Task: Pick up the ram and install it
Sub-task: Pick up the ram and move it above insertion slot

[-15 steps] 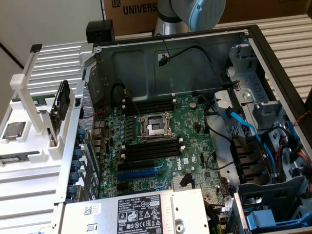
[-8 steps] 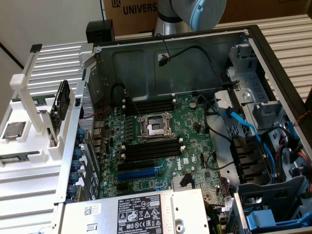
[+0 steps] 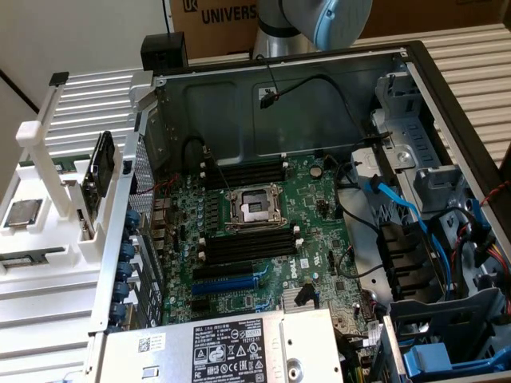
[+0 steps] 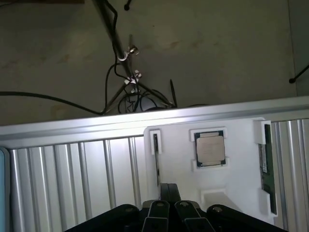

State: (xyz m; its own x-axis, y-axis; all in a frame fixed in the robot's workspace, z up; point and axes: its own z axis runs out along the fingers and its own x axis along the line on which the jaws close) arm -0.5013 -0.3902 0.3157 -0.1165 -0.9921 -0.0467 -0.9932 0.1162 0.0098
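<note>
In white holder (image 4: pixel 231 181) beside CPU chip (image 4: pixel 210 149): ram (image 4: pixel 267 164), apart from closed gripper (image 4: pixel 169 189)

- The exterior view looks steeply down from close range into the open computer case (image 3: pixel 319 104), with the white holder (image 3: pixel 48 239) at the exterior view's left.
- The wrist view faces down onto that holder (image 4: pixel 236 145) from close by, with the floor (image 4: pixel 203 58) past its edge.
- The two views share the holder and the CPU chip (image 4: pixel 210 148) on it.

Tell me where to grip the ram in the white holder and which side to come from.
Grip the ram at the middle of its long upper edge, pinching its two flat faces and coming straight down from above. It appears to stand on edge in the white holder, with brackets capping both ends, so only the mid-span looks free to take.
</note>
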